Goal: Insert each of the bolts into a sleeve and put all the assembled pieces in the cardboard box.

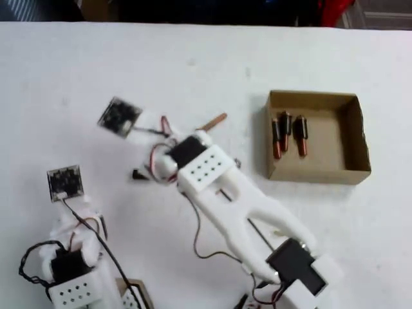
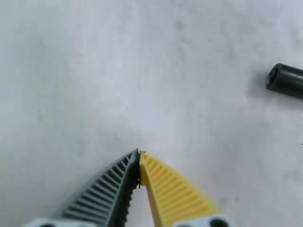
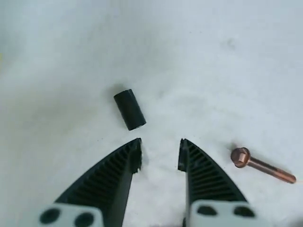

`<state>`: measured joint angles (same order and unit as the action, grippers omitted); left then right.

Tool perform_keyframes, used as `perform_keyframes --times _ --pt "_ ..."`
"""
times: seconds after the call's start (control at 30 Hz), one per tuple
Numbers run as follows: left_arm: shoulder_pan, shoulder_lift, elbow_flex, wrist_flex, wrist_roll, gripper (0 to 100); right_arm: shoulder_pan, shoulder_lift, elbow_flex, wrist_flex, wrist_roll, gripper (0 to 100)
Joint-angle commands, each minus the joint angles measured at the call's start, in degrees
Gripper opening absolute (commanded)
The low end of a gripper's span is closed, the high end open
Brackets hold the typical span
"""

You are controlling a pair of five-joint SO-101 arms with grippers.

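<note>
Our right jaws hang spread above the white table [image 3: 213, 56], close to the short black cylindrical sleeve [image 3: 129, 109], with the copper-coloured flanged bolt [image 3: 260, 164] lying nearby. An off-centre pinch could roll the sleeve away. Our left jaws are pressed together, empty.

The white bench [image 1: 193, 58] is softly, evenly lit; beyond its edge the room lies dark, with a red object [image 1: 336, 9].

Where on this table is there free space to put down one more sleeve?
The far strip of the table, beyond the box and the bolt, is bare. Inside the box, the right half is free beside the three assembled pieces. The middle is crowded: the sleeve, the bolt, the right arm and its wires.
</note>
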<state>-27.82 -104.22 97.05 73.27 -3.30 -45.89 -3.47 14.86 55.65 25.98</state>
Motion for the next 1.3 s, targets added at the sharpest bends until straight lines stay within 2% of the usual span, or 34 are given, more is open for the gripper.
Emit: perform_keyframes --times 0.0,0.17,0.4,0.73,1.27 --pt "-0.31 -0.48 -0.09 0.44 -0.18 2 -2.77 -2.42 1.23 -2.51 3.78 11.1" --pt "-0.31 -0.48 -0.09 0.44 -0.18 2 -5.41 -1.1 2.55 -4.09 7.38 11.2" --pt "-0.31 -0.48 -0.09 0.44 -0.18 2 -5.58 9.54 1.32 -9.27 11.6 11.2" --pt "-0.31 -0.48 -0.09 0.44 -0.18 2 -5.41 19.21 -5.27 -9.27 14.59 11.3" --pt "-0.31 -0.48 -0.09 0.44 -0.18 2 -5.32 25.8 -8.7 -12.09 14.59 11.0"
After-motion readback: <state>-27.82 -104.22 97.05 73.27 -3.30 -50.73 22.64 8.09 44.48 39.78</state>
